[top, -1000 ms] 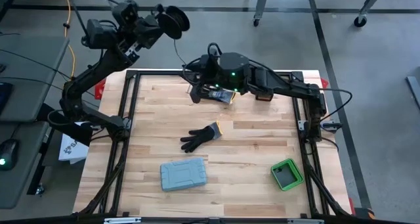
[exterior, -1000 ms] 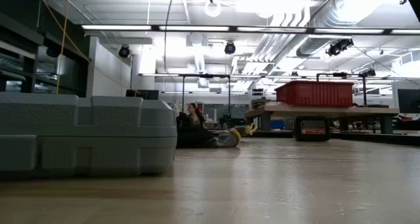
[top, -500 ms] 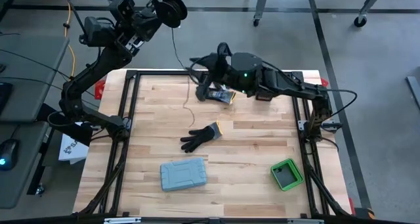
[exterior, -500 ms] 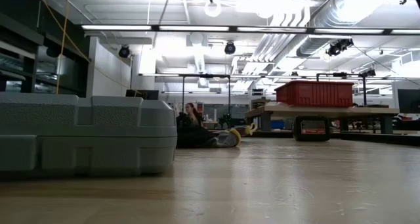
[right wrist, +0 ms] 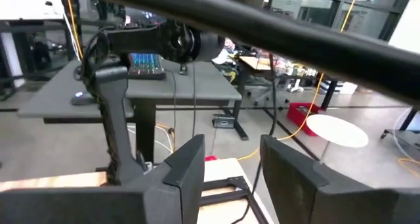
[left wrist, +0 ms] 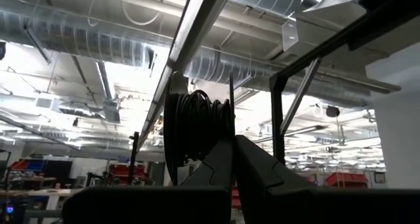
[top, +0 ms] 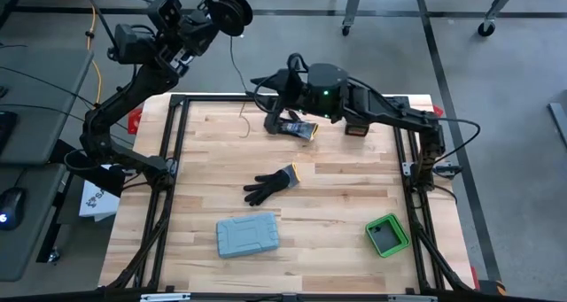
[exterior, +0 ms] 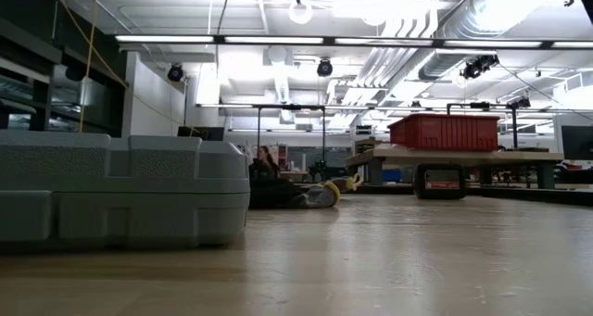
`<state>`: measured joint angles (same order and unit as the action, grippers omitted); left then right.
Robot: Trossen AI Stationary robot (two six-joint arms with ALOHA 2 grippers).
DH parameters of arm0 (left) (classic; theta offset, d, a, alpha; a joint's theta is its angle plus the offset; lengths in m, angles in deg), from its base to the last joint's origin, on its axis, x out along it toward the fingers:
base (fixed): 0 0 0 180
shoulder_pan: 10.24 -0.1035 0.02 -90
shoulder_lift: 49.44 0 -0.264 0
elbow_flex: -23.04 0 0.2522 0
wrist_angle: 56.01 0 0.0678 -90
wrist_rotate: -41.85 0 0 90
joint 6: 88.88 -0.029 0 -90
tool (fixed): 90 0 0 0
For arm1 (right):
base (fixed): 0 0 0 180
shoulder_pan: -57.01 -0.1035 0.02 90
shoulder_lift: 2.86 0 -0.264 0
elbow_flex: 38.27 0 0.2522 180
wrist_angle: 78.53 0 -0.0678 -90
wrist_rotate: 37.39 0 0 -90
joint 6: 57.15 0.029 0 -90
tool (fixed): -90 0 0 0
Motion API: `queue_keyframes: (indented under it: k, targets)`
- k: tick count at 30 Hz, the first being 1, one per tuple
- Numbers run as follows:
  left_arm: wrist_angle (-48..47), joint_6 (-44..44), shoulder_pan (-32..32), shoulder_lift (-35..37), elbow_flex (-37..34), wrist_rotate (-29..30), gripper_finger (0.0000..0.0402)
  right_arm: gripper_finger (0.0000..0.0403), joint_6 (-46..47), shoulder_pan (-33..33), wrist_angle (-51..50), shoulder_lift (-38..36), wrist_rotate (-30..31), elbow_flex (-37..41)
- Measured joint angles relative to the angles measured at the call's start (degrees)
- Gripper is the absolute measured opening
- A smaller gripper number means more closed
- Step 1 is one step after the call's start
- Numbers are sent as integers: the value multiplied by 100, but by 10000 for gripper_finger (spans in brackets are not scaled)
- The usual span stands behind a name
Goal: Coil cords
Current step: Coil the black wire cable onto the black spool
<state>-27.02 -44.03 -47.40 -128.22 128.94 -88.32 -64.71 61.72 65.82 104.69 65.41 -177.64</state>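
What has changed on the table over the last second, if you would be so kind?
The right end effector stayed over the table's far edge, fingers open. The loose cord trails lower onto the wood. The left end effector stays shut on the black coil; glove unmoved.

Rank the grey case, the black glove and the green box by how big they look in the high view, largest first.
1. Grey case
2. Black glove, fingers spread
3. Green box, close to the glove; that order is unsure.
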Motion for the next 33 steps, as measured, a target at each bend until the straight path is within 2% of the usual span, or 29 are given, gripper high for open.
queue_keyframes:
  k: [7, 12, 21, 27, 31, 33]
  targets:
    - [-1, -203, 141, 0, 0, 119, 0, 140, -153, 109, 39, 239, 57, 0]
    - [-1, -185, 139, 0, 0, 151, 0, 140, -193, 131, 56, 310, 439, 0]
    - [-1, -165, 133, 0, 0, 203, 0, 140, -535, -255, 114, 102, 175, 0]
    - [-2, -161, 134, 0, -2, 210, 0, 140, -795, -408, 344, 76, 1018, -1]
    - [-3, -154, 192, 0, -2, 212, 0, 140, -558, -209, 336, 104, 1082, -2]
    - [-3, -154, 212, 0, -2, 212, 0, 140, -377, -102, 340, 163, 922, -1]
